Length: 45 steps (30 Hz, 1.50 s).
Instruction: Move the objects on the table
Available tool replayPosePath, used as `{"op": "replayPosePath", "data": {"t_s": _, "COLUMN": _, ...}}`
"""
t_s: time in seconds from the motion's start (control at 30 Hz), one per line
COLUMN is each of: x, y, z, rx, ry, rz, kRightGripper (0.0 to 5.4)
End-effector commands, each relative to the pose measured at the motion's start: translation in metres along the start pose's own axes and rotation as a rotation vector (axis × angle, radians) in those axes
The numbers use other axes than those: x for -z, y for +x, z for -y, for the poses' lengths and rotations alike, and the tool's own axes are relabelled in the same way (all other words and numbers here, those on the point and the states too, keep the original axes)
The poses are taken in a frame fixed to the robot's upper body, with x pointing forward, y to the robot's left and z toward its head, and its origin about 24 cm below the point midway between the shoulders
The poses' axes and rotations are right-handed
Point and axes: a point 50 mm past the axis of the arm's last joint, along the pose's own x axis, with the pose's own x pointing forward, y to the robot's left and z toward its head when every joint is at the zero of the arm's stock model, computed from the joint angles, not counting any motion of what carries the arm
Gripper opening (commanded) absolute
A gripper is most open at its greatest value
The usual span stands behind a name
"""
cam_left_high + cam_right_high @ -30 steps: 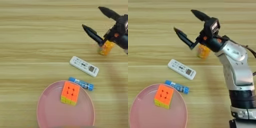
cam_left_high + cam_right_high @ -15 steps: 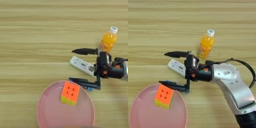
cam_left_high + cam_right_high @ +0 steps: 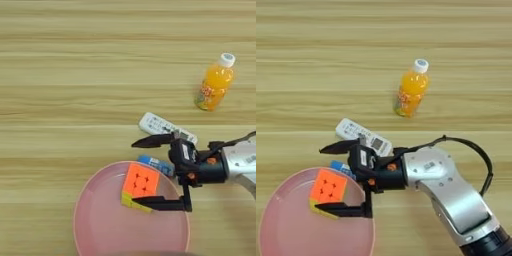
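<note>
The colour puzzle cube (image 3: 139, 185) is sitting tilted on the pink plate (image 3: 100, 230), toward its upper right rim, orange face up with a yellow-green side showing. The right gripper (image 3: 331, 178) is reaching in from the right with its two black fingers spread wide and holding nothing, one finger lying along the cube's lower edge, the other above it near the blue item (image 3: 156, 164) at the plate's rim. To take the cube cleanly, the fingers probably need to be squaring onto opposite flat faces rather than corners, and clearing the blue item. The white remote (image 3: 363, 136) is lying just behind, and the juice bottle (image 3: 410, 93) is standing well apart on the table (image 3: 60, 75).
</note>
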Motion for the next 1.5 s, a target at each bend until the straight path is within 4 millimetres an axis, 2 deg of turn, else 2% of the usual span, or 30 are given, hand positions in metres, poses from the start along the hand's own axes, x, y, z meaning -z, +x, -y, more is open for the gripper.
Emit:
{"op": "replayPosePath", "data": {"t_s": 0.03, "x": -0.009, "y": -0.002, "z": 0.006, "rx": 0.021, "ry": -0.088, "rz": -0.010, "kRightGripper": 5.37}}
{"op": "replayPosePath", "data": {"t_s": 0.57, "x": -0.002, "y": 0.002, "z": 0.005, "rx": 0.014, "ry": -0.098, "rz": -0.049, "kRightGripper": 5.37}}
{"op": "replayPosePath", "data": {"t_s": 1.13, "x": -0.001, "y": 0.001, "z": 0.008, "rx": 0.020, "ry": -0.091, "rz": -0.034, "kRightGripper": 3.47}}
{"op": "replayPosePath", "data": {"t_s": 1.5, "x": -0.018, "y": -0.006, "z": 0.023, "rx": 0.120, "ry": -0.114, "rz": 0.069, "kRightGripper": 3.34}}
